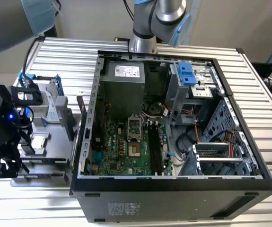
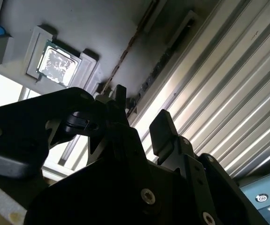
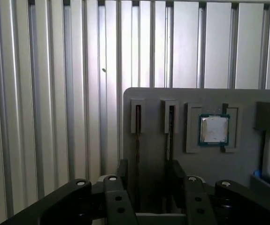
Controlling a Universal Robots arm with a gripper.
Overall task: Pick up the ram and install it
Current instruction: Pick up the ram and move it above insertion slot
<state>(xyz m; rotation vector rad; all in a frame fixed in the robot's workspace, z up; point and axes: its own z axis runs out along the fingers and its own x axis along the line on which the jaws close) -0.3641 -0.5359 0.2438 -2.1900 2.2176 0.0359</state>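
**Ribbed tabletop, gripper spread over the ram's slot**

Silver ribbed metal forms the table under everything. The gripper hangs low over a grey tray at the exterior view's left. Its black fingers are spread apart and hold nothing. In both wrist views the ram stands on edge in a narrow slot of the tray, and its thin brownish edge runs into the gap between the fingers. Whether a finger touches it cannot be told. A second slot lies just beside it, near the other finger. Further along the tray sits a small square silver chip in its own recess. Right beside the tray, towards the exterior view's right, the open computer case lies on the table. Its green motherboard and long black slots face up.
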